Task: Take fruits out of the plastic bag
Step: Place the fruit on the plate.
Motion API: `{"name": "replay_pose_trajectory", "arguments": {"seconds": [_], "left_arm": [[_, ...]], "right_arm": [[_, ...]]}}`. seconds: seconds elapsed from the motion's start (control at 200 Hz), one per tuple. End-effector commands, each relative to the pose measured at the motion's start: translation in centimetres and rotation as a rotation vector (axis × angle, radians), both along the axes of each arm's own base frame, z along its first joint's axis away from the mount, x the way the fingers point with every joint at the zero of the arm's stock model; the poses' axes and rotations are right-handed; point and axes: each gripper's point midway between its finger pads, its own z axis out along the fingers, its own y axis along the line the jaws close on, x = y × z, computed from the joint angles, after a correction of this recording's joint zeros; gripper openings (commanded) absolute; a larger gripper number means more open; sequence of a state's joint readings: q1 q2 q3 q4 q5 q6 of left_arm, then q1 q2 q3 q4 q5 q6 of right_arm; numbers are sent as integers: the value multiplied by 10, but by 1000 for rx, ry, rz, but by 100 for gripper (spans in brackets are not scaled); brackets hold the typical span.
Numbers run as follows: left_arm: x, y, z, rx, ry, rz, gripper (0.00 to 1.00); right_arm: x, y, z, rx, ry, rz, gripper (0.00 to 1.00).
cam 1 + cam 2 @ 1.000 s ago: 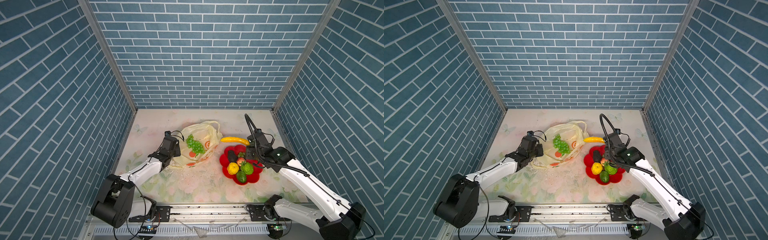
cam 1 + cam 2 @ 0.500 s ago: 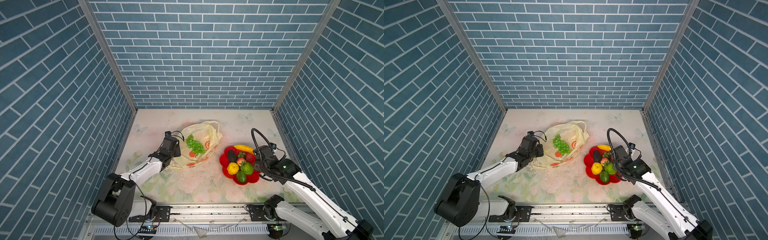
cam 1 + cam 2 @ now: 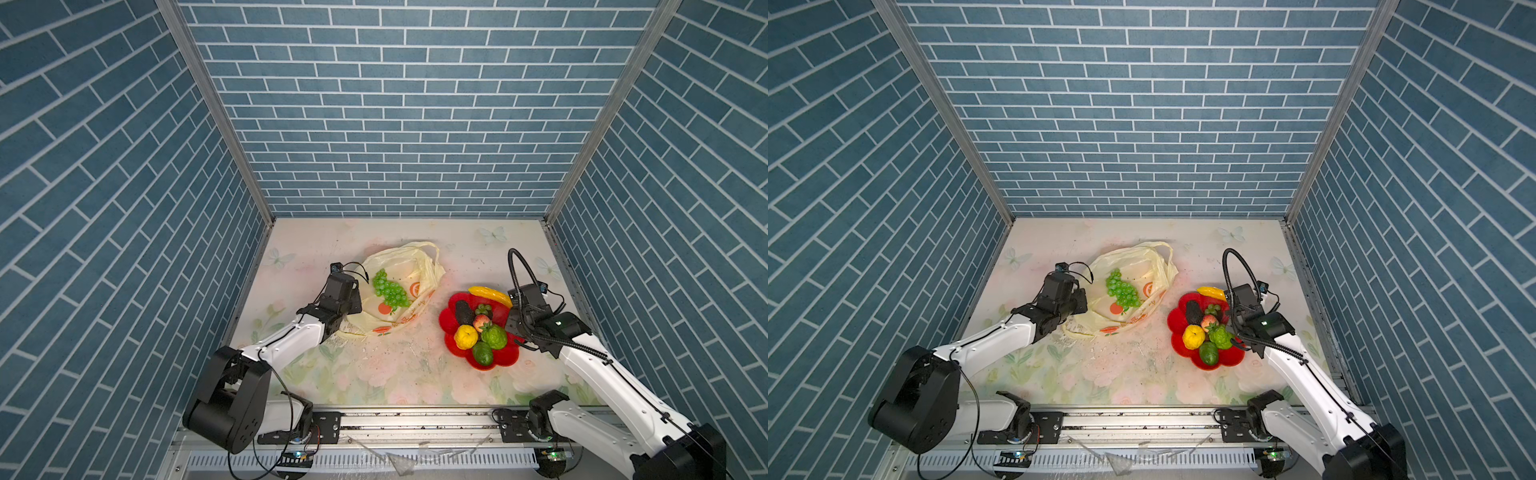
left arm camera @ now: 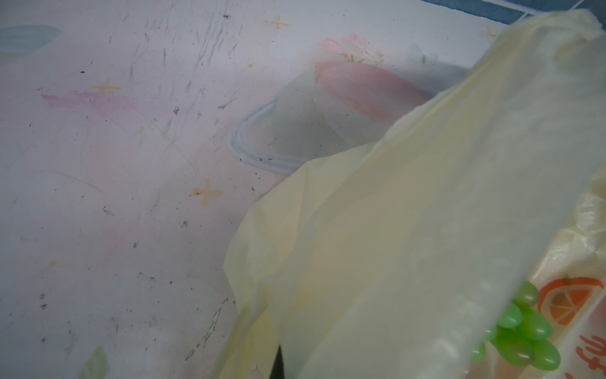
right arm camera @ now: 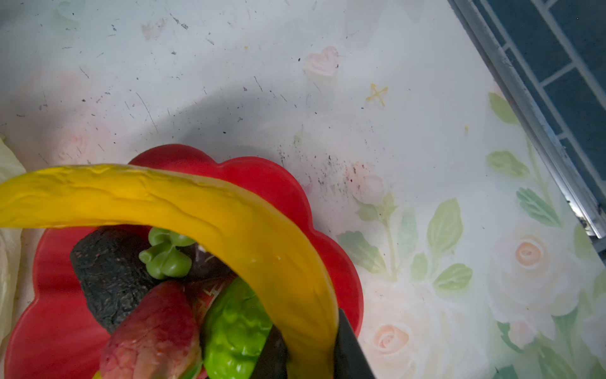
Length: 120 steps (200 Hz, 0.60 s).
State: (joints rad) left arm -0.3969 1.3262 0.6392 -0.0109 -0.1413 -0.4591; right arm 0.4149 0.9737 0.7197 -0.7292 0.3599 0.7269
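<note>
The pale yellow plastic bag lies crumpled mid-table. A green grape bunch rests in its open mouth. My left gripper is shut on the bag's left edge, and film hides most of its fingers. My right gripper is shut on one end of the yellow banana, which hangs over the far rim of the red flower-shaped plate. On the plate lie a dark avocado, strawberry, lemon, bumpy green citrus and green avocado.
Blue brick walls close in the table on three sides, and a metal rail runs close beside the plate on the right. A mounting rail lines the front edge. Bare floral tabletop lies between bag, plate and front edge.
My right gripper has carried the banana from beside the bag back over the plate's far rim. The left arm, bag and grapes have not moved.
</note>
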Motion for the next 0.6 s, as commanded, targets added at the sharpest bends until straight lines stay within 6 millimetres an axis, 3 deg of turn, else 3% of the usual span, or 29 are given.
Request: {"name": "replay_pose_trajectory", "arguments": {"seconds": [0.0, 0.595], "left_arm": [[-2, 4, -2, 10, 10, 11, 3], [-1, 4, -4, 13, 15, 10, 4]], "right_arm": [[10, 7, -11, -7, 3, 83, 15], [27, 10, -43, -26, 29, 142, 17]]}}
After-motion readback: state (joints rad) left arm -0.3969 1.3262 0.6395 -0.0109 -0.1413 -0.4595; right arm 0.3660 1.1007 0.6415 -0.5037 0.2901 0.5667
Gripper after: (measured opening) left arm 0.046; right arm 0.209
